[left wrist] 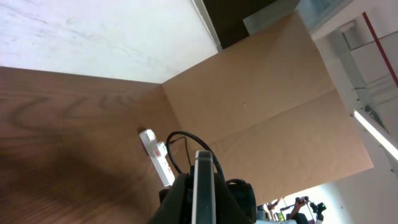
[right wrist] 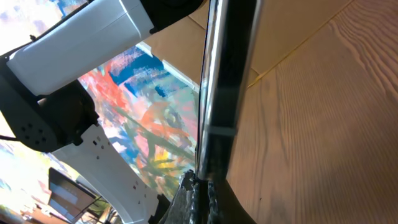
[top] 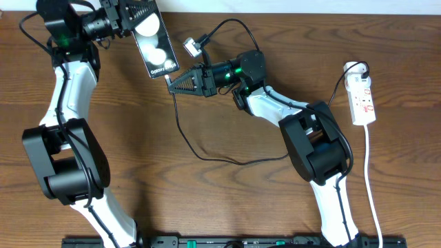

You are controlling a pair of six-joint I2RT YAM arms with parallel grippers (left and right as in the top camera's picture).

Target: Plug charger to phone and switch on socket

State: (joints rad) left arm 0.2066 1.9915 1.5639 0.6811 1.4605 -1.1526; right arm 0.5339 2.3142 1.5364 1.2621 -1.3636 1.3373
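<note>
The phone (top: 153, 41) is held off the table at the back left, its face with two white circles up. My left gripper (top: 127, 17) is shut on its far end. In the left wrist view the phone shows edge-on (left wrist: 203, 186) between the fingers (left wrist: 202, 208). My right gripper (top: 172, 81) is shut on the plug end of the charger (top: 200, 155), right at the phone's near end. In the right wrist view the fingertips (right wrist: 202, 193) meet the phone's edge (right wrist: 224, 81). I cannot tell if the plug is seated. The socket (top: 362, 100) lies at the far right and also shows in the left wrist view (left wrist: 158, 158).
The charger cable loops across the middle of the table to the socket's top end. The socket's white cord (top: 372, 186) runs down the right side. The white left arm (right wrist: 81, 37) fills the upper left of the right wrist view. A brown board wall (left wrist: 267, 93) stands at each side of the table.
</note>
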